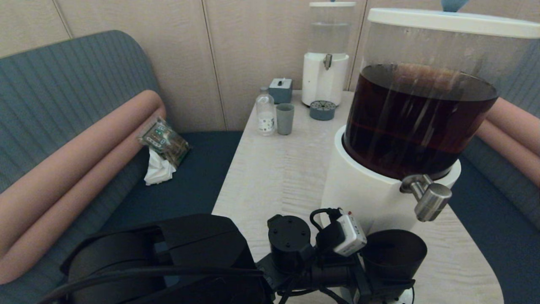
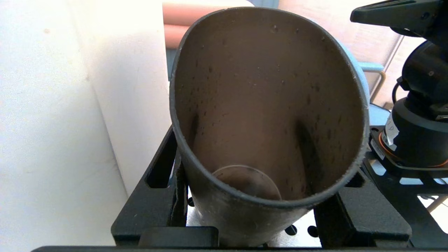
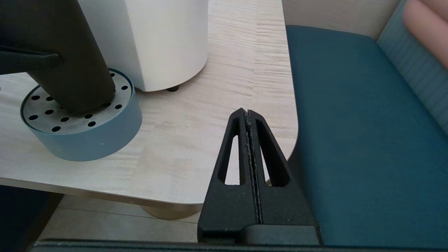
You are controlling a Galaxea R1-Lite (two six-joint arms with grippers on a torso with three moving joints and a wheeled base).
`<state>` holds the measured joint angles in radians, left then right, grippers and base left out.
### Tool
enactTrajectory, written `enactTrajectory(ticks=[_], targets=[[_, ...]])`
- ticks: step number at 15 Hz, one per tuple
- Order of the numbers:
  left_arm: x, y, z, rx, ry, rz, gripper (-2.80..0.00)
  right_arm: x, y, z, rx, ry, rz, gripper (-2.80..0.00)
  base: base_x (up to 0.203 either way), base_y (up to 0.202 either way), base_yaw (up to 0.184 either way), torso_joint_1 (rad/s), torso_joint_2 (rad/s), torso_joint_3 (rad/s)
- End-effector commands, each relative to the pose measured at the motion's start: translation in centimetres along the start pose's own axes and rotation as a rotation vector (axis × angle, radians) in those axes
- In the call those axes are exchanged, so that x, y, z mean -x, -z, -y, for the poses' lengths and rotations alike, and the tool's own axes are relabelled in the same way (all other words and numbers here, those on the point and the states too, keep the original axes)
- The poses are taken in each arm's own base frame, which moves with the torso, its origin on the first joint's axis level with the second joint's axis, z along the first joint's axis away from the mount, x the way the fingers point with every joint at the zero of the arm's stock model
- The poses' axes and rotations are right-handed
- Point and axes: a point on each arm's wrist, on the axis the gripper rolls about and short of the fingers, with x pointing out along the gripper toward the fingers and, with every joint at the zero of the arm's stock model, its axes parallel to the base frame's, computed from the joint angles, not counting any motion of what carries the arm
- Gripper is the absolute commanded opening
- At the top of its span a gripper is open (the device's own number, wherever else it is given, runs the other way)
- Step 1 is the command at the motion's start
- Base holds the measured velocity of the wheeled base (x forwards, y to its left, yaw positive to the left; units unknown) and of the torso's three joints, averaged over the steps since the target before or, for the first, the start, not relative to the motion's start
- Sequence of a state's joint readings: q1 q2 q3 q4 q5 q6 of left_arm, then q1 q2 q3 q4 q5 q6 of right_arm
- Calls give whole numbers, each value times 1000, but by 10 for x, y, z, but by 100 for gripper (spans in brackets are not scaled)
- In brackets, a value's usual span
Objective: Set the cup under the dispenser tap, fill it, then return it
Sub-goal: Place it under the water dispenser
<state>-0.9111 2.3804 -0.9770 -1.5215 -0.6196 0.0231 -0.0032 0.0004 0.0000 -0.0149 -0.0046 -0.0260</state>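
Observation:
The black cup (image 1: pixel 394 253) stands upright on a round blue-grey drip tray (image 3: pixel 87 140), close below the steel dispenser tap (image 1: pixel 428 196) of the big dispenser of brown liquid (image 1: pixel 417 114). My left gripper (image 2: pixel 266 157) is shut on the cup, with a black finger (image 2: pixel 162 182) pressed against each side of its wall. Inside the cup (image 2: pixel 266 105) the bare bottom shows, and nothing runs from the tap. My right gripper (image 3: pixel 247 113) is shut on nothing, hovering over the table's near right corner, apart from the tray.
At the table's far end are a smaller clear-liquid dispenser (image 1: pixel 325 55), its drip tray (image 1: pixel 322 110), a grey-green tumbler (image 1: pixel 284 119), a small bottle (image 1: pixel 265 112) and a blue box (image 1: pixel 280 90). A packet (image 1: pixel 163 141) and a tissue lie on the left bench. Blue benches flank the table.

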Motion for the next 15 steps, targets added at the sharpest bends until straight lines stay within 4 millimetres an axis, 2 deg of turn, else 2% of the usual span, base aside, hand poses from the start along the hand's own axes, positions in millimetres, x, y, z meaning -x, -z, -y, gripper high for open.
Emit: enactTrajectory(ticks=[1,3,4,15], targets=[[0,2,0,-1,3,2,-280,0,1,0,1,0,-2,-280,0,0,0,0,0,0],[1,4,1,5,3,-6,-280,0,1,0,2,0,-2,-280,0,0,0,0,0,0],[1,4,1,4,2,-8,0,0,1,0,0,0,-2,-280,0,0,0,0,0,0],[5,0,3,17,-16,-11,0,0,1,0,1,0,-2,-280,0,0,0,0,0,0]])
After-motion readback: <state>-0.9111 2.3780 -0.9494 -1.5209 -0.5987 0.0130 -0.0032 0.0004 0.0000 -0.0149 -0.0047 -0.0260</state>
